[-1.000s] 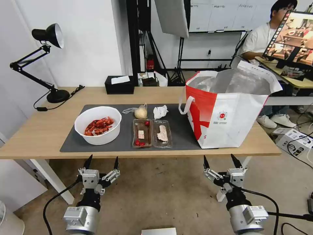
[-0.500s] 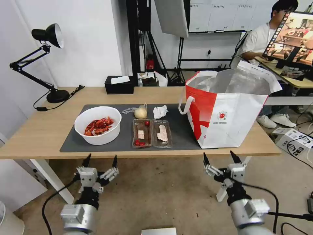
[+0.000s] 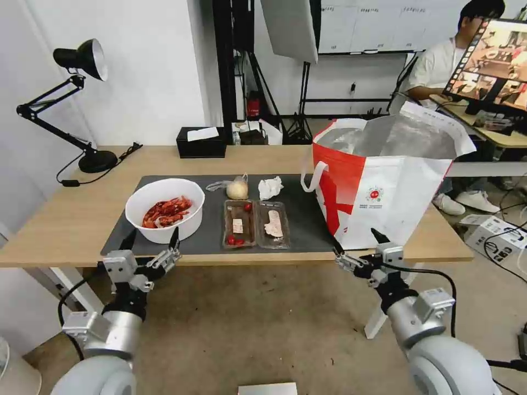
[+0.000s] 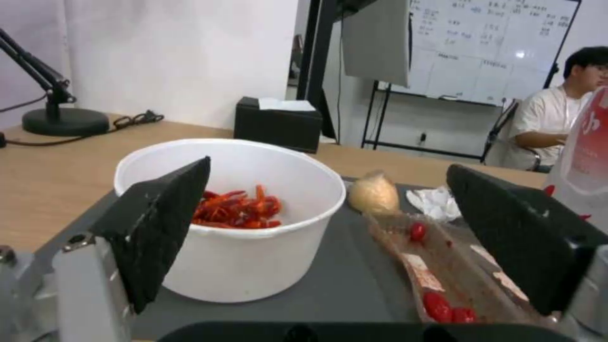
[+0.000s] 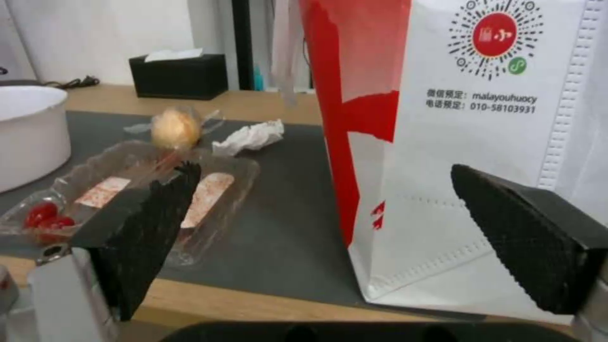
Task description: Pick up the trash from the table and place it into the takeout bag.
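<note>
Black desk lamp (image 3: pixel 82 60), black tissue box (image 3: pixel 201 142), monitor (image 3: pixel 494 66), whiteboard (image 4: pixel 488 47)

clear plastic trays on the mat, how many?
2. Side by side at the near edge of the mat: left tray holds red scraps, right tray a pale scrap. None seem hidden.

Bright, even indoor light across the whole scene, no hard shadows anywhere. The desk lamp (image 3: pixel 82 57) at the far left gives no visible beam. Soft, faint shade sits under the white bowl (image 3: pixel 164 210) on the grey mat (image 3: pixel 211 233), and the floor below the table (image 3: pixel 66 225) is darker. The foil lining of the takeout bag (image 3: pixel 384 186) throws back a pale sheen. Straight lines bow toward the head view's edges, wide-lens style. In the left wrist view the whiteboard (image 4: pixel 488 47) carries a small glare spot, and the near black fingers (image 4: pixel 161 223) look soft; background slightly hazy too.
</note>
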Available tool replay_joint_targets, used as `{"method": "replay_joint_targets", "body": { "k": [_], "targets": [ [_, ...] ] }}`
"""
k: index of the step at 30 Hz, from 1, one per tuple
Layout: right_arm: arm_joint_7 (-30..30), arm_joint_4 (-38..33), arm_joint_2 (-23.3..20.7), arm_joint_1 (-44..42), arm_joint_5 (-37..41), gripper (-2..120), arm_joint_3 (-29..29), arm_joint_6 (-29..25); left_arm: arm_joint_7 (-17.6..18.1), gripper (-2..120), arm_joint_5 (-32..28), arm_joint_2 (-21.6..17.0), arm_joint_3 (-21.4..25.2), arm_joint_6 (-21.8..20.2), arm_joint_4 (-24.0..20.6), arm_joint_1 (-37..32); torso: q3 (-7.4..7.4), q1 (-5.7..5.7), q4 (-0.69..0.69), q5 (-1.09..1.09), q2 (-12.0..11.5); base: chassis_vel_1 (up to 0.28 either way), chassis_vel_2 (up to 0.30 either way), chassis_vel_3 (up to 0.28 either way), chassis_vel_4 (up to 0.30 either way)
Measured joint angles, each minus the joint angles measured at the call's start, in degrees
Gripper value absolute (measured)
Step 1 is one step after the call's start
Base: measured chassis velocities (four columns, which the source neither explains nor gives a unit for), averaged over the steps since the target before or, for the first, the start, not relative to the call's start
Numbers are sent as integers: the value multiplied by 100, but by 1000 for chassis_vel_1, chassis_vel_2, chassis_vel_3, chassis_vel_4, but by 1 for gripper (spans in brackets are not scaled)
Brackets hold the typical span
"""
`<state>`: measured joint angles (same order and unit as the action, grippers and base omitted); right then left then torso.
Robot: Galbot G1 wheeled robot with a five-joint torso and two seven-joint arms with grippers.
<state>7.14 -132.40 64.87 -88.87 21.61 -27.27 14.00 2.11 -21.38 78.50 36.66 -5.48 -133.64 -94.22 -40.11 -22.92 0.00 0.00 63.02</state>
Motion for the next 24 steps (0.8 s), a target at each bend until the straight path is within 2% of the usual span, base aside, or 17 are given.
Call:
{"method": "replay_joint_targets", "body": {
  "k": [11, 24],
  "targets": [
    [38, 107, 82, 80, -26, 100, 124, -26, -10, 100, -19, 9, -60, 0, 70, -1, 0, 0, 0, 0, 0, 0, 0, 0, 0],
    [181, 144, -59, 193, 20, 100, 197, -116, -34, 100, -93, 67, -46, -55, 94, -22, 0, 0, 0, 0, 0, 0, 0, 0, 0]
  ]
}}
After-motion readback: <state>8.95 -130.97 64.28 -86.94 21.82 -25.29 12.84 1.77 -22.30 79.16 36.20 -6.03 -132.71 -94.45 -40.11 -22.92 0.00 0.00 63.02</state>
